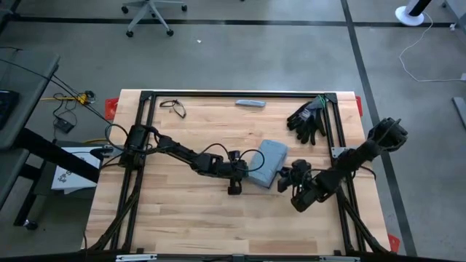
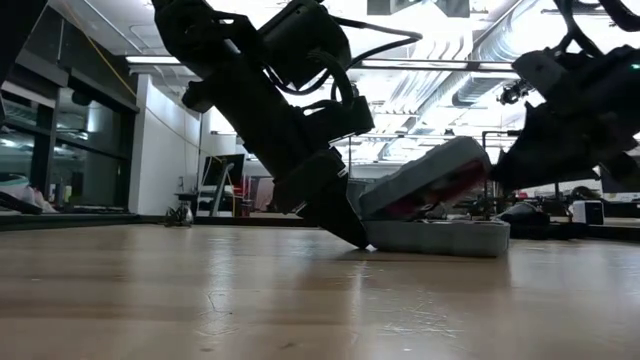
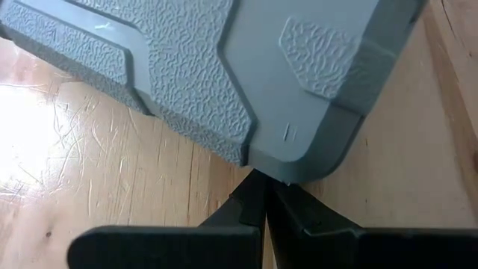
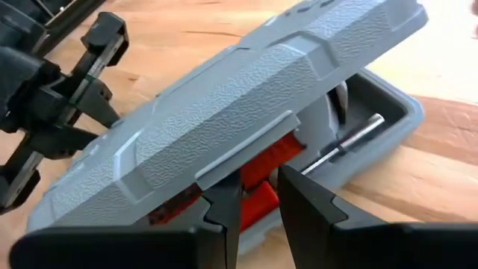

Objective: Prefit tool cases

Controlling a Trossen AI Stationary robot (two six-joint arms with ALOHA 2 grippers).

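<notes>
Opening step: our right gripper [image 4: 258, 196], jaws parted, meets the tool case [image 1: 266, 162] lid; left gripper [image 3: 263, 200], clenched, braces it; next, lift the lid further.

Overhead, table-level, two close wrist views

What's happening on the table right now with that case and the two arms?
The blue-grey tool case sits mid-table with its lid propped partly open, red-handled tools showing inside. The right gripper is at the lid's front edge, one finger under the latch tab. The left gripper, shut, presses its tips against the case's opposite side, apparently bracing it.
</notes>
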